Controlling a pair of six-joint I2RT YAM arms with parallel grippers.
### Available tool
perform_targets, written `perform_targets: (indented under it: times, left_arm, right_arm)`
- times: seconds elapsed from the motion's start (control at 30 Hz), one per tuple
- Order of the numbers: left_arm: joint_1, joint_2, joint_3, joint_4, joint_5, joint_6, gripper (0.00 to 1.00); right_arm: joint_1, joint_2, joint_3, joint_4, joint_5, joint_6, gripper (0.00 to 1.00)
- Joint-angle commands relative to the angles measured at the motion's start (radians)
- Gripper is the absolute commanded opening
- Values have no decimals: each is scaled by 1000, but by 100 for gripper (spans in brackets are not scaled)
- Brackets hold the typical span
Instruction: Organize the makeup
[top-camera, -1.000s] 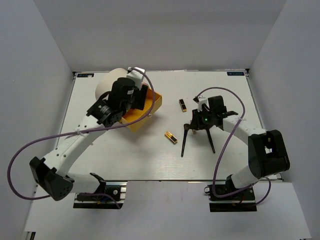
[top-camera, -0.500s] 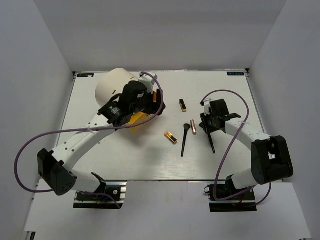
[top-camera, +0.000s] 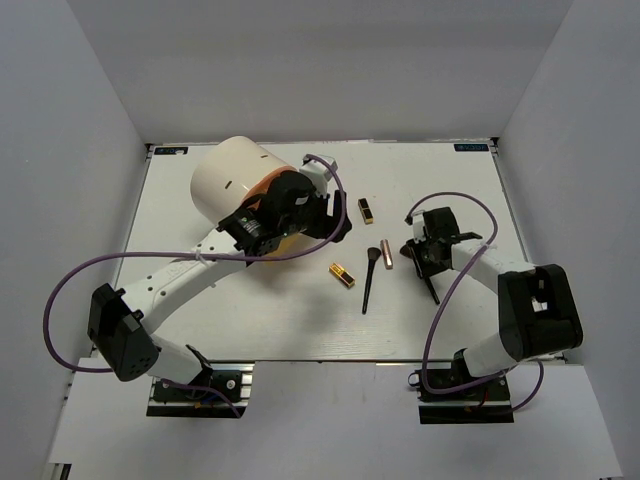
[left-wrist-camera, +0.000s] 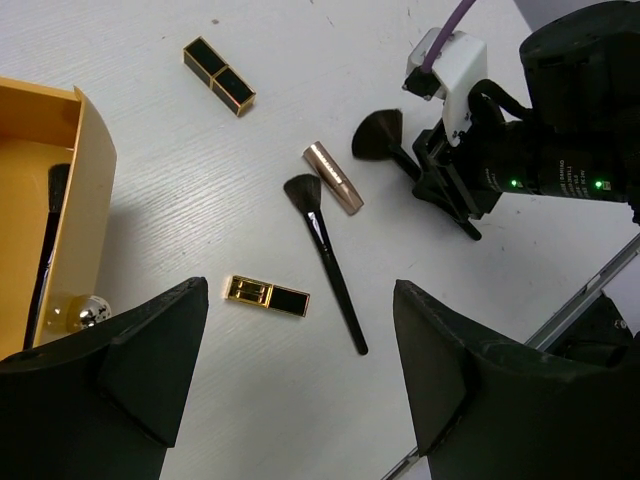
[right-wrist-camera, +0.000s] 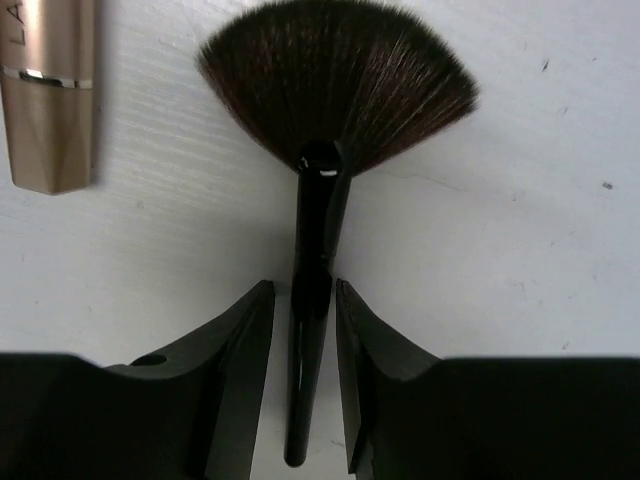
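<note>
On the left sits the big cream cylinder (top-camera: 225, 180). Its yellow drawer (left-wrist-camera: 88, 190) is pulled out, and one black brush (left-wrist-camera: 45, 250) already lies inside it.

The left gripper (left-wrist-camera: 300, 340) hangs above the white table (top-camera: 250, 320), just right of the drawer. Its jaws are wide apart and hold nothing. Under it lies a gold-and-black lipstick (left-wrist-camera: 267, 295). A second lipstick (left-wrist-camera: 218, 76) lies farther back.

Next, in the middle, come a thin angled brush (left-wrist-camera: 325, 255) and a rose-gold tube (left-wrist-camera: 333, 176). They lie close together, with the brush hairs right beside the tube.

On the right lies the fan brush (right-wrist-camera: 318, 190), flat on the table near the tube. The right gripper (right-wrist-camera: 303, 300) is down low over its handle. The jaws are a little apart, one on each side of the thin black handle. I can see a small gap, so they are not squeezing it.

I think the step in hand is picking up the fan brush. Next, the jaws need to close snugly on the handle. It is skinny and may roll, so the squeeze should be straight. Then comes a lift and a long trip left to the drawer. Five loose pieces are out, so most of the job is left.
</note>
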Motion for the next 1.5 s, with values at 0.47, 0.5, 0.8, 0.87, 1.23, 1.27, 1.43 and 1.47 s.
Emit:
perform_targets:
  times: [0.47,0.5,0.8,0.87,1.23,1.27,1.43,1.47]
  left_arm:
    - [-32,-191,-3,-35,-119,-43,77]
    - [-32,-213,-6,-32,-128,-43,75]
    - [-32,-397,-30,14,-262,-43,74]
    - [-32,-406,-20,12,-266,-38,74]
    - [-32,-441,-3,-42,-297,-61,72]
    - [-32,-444,-1,-45,-300,-65,72]
    - [-32,-451,0,-64,-312,-72,72]
    - [-32,-454,0,-62,-320,-72,72]
  right_arm:
    - [-15,-94,136,17,-363,-152,0]
    - [-14,-100,174,6,-403,-171,0]
    - [104,30,454,344,-788,319,0]
    - [129,53,465,531,-741,443,0]
    - [373,251,736,577,-289,955,0]
    - [379,260,751,561,-269,1031,0]
    - [413,298,781,558,-248,1193,0]
    - [428,301,776,561,-251,1202,0]
